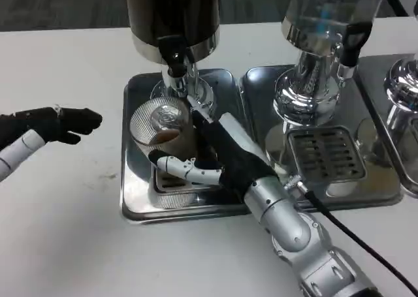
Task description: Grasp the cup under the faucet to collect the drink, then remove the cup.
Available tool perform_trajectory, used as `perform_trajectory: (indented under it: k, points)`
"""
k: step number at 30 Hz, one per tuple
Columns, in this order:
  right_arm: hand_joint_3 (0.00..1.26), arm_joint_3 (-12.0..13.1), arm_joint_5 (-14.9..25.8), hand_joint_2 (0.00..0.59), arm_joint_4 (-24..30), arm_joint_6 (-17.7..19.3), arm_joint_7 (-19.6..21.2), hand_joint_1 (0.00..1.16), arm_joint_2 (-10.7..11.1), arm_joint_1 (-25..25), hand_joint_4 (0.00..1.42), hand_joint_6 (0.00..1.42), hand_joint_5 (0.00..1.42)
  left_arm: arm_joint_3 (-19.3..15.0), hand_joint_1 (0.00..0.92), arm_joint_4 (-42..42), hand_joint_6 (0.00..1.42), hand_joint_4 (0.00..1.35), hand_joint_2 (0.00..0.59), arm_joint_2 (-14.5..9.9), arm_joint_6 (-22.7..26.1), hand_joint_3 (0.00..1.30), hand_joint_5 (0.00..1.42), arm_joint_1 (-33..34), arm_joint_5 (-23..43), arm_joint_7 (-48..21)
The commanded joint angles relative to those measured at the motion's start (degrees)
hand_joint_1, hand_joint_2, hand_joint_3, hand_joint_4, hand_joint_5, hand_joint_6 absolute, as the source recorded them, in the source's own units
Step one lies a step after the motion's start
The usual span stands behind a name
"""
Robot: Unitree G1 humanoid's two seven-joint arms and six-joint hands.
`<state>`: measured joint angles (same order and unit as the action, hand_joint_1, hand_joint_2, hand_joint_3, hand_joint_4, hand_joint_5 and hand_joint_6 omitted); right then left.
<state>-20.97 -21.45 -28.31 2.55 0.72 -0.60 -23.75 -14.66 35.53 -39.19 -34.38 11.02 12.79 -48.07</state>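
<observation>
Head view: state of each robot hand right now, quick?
Left robot hand: holds nothing, fingers loosely extended over the table.
Right robot hand: closing around the cup under the faucet.

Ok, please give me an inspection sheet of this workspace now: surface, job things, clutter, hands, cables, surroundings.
Surface: white table, bare part has a small smudge.
Job things: cup with brown drink on the tray, below the faucet.
Clutter: nothing seen.
Hands: right hand is closing around the cup; left hand holds nothing, apart from the tray.
Cables: black cable runs along the right arm.
Surroundings: second dispenser with a grille to the right.
</observation>
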Motion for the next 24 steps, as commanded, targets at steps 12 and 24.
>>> perform_trajectory:
  k: [12,24]
  points:
    - [0.16,-0.51,-3.22,0.21,3.04,-5.31,4.16,0.59,-0.62,3.9,0.32,0.41,0.39,0.94,0.0,-0.59,0.31,0.28,0.153,-0.59,0.71,0.37,0.24,-0.68,-0.48,-0.44]
    - [0.25,-0.38,-4.5,0.216,3.36,-5.2,7.12,0.61,-1.17,5.21,0.43,0.52,0.49,0.99,0.0,-0.6,0.31,0.28,0.156,-0.62,0.69,0.37,0.24,-0.56,-0.4,-0.37]
